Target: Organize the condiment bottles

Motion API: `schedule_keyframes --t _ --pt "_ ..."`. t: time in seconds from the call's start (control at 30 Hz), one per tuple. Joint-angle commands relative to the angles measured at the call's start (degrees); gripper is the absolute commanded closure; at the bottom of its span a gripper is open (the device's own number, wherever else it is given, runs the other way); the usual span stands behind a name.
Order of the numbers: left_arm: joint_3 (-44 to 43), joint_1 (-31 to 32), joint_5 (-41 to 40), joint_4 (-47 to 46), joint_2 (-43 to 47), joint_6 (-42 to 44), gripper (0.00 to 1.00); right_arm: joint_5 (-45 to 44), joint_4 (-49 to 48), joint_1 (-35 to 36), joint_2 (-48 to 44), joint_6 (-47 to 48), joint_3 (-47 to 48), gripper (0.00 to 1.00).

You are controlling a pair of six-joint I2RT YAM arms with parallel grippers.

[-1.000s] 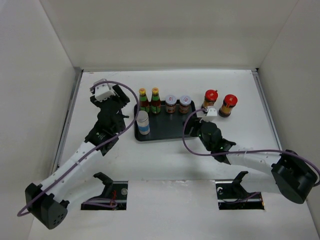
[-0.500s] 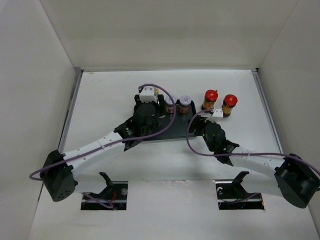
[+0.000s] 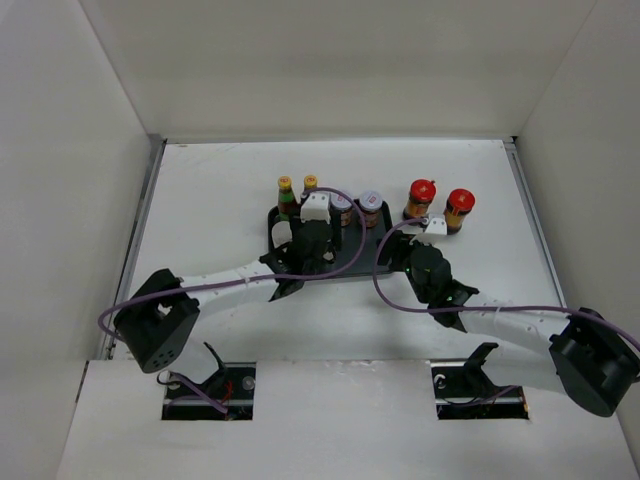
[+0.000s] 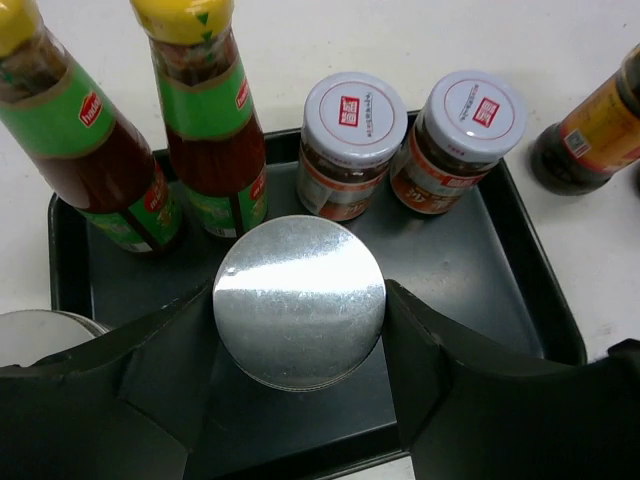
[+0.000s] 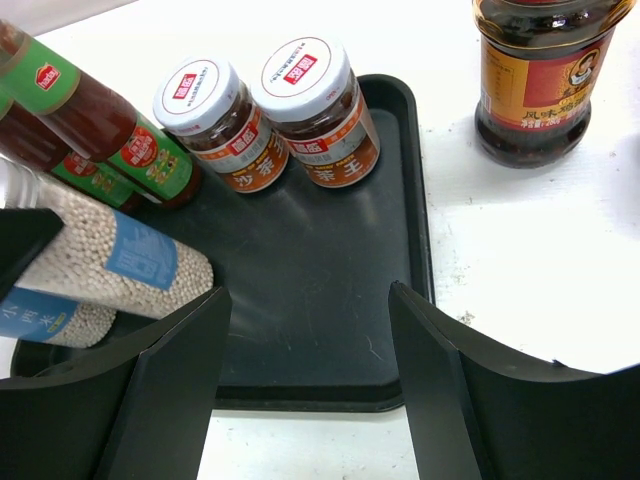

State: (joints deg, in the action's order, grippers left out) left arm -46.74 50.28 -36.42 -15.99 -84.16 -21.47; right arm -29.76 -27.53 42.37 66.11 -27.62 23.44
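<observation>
On the tray (image 4: 470, 270) — two bottles (image 4: 205, 130), two jars (image 4: 352, 140).

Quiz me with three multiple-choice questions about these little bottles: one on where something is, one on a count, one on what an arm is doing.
1. The two red-lidded jars stand: A on the table, right of the black tray; B inside it; C stacked together.
2. Yellow-capped bottles on the tray: A one; B two; C four.
3. The left gripper is: A empty; B gripping a red lid; C closed on a grey-topped cylinder.
Answers: A, both sit on tabletop past the tray's rim; B, two stand at its back left; C, its fingers press the cylinder's sides.
</observation>
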Motion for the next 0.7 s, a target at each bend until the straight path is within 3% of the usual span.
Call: schedule_keyframes --t 0.0,0.37,0.53,0.67 --pt "-0.28 -0.23 -0.75 -9.15 0.93 -1.03 0.56 -1.27 -2.97 -0.23 -1.07 0.63 -0.06 0.29" --pt "1.57 0.12 -4.53 -9.24 0.14 0.82 0.45 -1.27 -3.05 -0.23 -1.42 0.90 -0.15 0.29" --pt "0.95 1.53 -4.80 -9.06 -1.18 3.19 0.43 -1.44 -2.79 -0.32 -1.94 0.90 -0.15 0.24" --pt "-0.19 2.40 -4.71 -8.36 -1.88 3.46 0.28 -1.79 -2.88 -0.49 -2.21 0.90 -0.50 0.19"
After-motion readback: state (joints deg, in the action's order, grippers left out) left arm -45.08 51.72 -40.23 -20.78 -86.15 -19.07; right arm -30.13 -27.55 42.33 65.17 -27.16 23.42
